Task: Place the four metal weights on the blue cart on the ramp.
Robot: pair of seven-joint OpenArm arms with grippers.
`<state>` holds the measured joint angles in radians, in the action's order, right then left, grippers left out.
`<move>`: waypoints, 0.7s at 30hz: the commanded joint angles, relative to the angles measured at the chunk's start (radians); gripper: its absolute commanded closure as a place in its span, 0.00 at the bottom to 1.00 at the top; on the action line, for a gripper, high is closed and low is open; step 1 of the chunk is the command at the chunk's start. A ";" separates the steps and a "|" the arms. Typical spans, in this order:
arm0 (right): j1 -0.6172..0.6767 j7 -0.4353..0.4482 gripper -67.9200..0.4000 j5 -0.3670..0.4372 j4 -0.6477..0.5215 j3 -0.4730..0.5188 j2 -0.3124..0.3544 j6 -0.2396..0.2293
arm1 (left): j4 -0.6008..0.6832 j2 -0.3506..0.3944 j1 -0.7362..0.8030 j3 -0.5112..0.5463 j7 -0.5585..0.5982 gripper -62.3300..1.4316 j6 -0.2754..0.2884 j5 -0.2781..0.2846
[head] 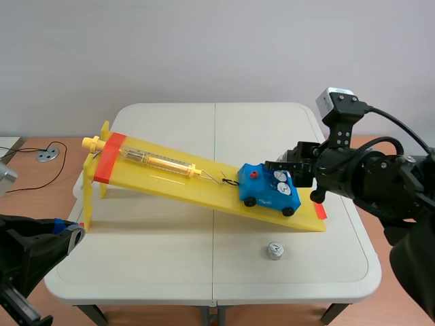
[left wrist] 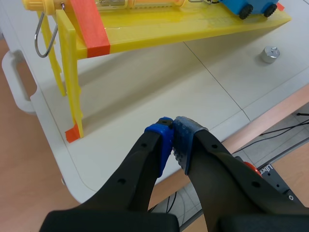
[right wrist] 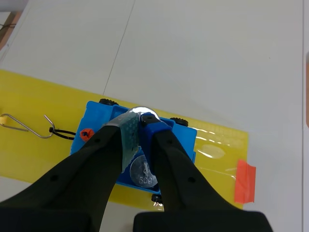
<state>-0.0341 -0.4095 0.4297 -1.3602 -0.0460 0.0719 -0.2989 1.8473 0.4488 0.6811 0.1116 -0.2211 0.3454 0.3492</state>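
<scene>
The blue cart sits near the low end of the yellow ramp. Two metal weights lie in it. My right gripper hovers just over the cart's far side. In the right wrist view the right gripper is shut on nothing above the cart, and both weights lie in the cart under the fingers. One more weight stands on the table in front of the ramp. My left gripper is shut on nothing, well above the table's near left edge.
A spring scale lies along the ramp, hooked to the cart by a wire. The ramp's high end stands on yellow legs at the left. A grey disc with a cable lies on the side desk.
</scene>
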 commanded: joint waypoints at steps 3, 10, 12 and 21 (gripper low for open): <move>-0.114 0.139 0.98 0.015 -0.071 -0.021 0.000 -0.011 | 0.076 -0.022 -0.034 0.010 0.089 0.93 0.036 0.074; -0.130 0.170 0.98 -0.054 -0.037 -0.050 -0.021 0.008 | 0.076 -0.022 -0.034 0.010 0.089 0.93 0.036 0.074; -0.130 0.185 0.98 -0.083 -0.037 -0.051 -0.026 0.013 | 0.076 -0.022 -0.034 0.010 0.089 0.93 0.036 0.074; -0.136 0.252 0.75 -0.127 -0.037 -0.051 -0.028 0.015 | 0.076 -0.022 -0.034 0.010 0.089 0.93 0.036 0.074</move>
<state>-0.0410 -0.3367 0.2756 -1.3182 -0.1005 0.0437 -0.2913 1.8473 0.4488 0.6811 0.1116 -0.2211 0.3454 0.3492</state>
